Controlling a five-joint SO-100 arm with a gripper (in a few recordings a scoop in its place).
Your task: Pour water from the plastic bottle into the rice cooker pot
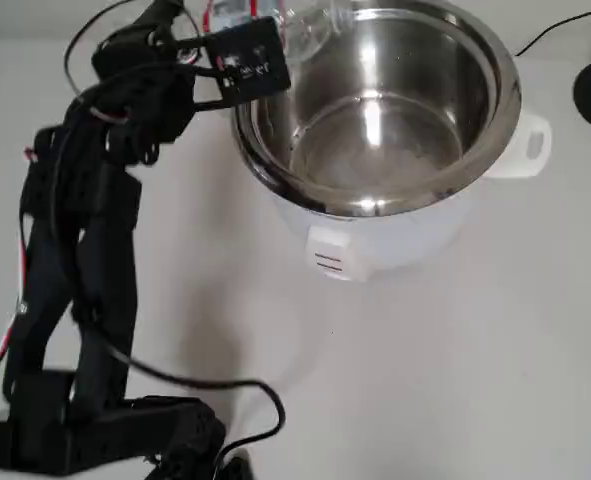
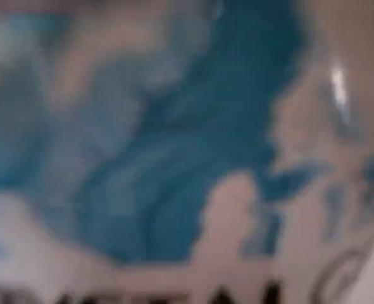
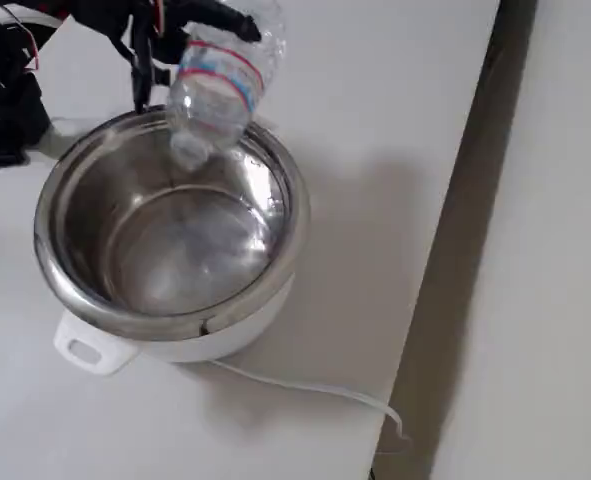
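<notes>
The claw [image 3: 190, 25] is gripping the plastic bottle [image 3: 215, 85], tilting it mouth-down over the rice cooker pot [image 3: 65, 285].

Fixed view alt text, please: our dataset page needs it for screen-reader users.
A black gripper holds a clear plastic bottle tipped mouth-down over a shiny steel rice cooker pot. The pot sits in a white cooker body on a white table.

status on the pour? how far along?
Done: the gripper has the plastic bottle grasped and lifted, tipped mouth-down over the rice cooker pot. In hand: the pour itself; the pot floor looks wet and glossy, though no stream is clearly visible. Left: finish emptying, then put the bottle down.
</notes>
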